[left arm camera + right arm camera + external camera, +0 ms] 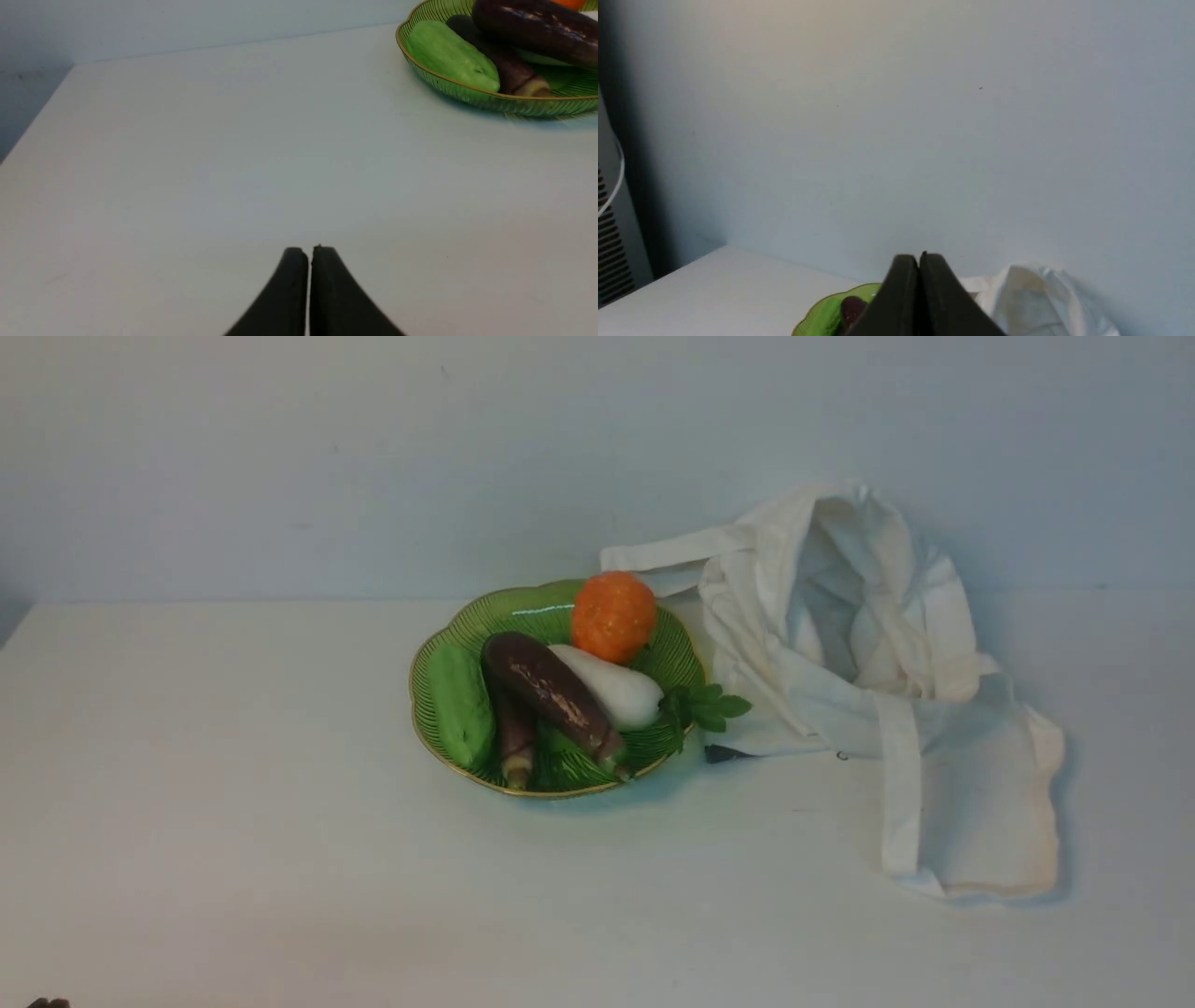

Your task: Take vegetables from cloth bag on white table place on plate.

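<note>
My left gripper [309, 252] is clenched on nothing, low over the white table [233, 163]. The thick eggplant [537, 23] lies on the plate [467, 95], well ahead of it and to its right. My right gripper [919, 259] is clenched too, empty, with the plate and cloth bag [1041, 294] ahead and below.

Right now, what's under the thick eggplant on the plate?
The thick eggplant lies across a slimmer eggplant and against the white radish, on the green plate. Where they touch beneath it, and the plate's floor there, is covered.
</note>
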Controlling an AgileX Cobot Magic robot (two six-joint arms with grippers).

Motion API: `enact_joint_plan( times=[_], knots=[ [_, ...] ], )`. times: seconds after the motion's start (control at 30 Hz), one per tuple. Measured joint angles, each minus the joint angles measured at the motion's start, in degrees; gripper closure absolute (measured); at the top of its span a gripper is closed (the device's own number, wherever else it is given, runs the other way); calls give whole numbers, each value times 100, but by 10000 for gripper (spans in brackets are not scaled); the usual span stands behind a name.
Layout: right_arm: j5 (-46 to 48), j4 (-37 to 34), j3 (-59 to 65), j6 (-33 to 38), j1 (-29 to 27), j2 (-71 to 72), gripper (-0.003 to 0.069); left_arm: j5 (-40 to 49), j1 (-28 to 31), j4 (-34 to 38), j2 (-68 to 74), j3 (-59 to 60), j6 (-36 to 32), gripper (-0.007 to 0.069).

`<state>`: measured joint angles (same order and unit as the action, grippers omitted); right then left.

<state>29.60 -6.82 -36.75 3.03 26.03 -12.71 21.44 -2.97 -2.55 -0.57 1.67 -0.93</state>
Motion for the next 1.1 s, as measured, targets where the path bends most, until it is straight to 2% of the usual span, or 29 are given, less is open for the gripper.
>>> enact_joint_plan(
  times=[0.13,0.33,0.73,1.1],
  knots=[
    [-679,-488,1072,475,0,54,673,0,0,0,0,0,0,629],
    [-1206,-727,1490,628,0,9,673,0,0,0,0,0,0,629],
    [-738,-780,1545,630,0,9,673,0,0,0,0,0,0,629],
    [-705,-642,1552,675,0,9,674,0,0,0,0,0,0,629]
  ],
)
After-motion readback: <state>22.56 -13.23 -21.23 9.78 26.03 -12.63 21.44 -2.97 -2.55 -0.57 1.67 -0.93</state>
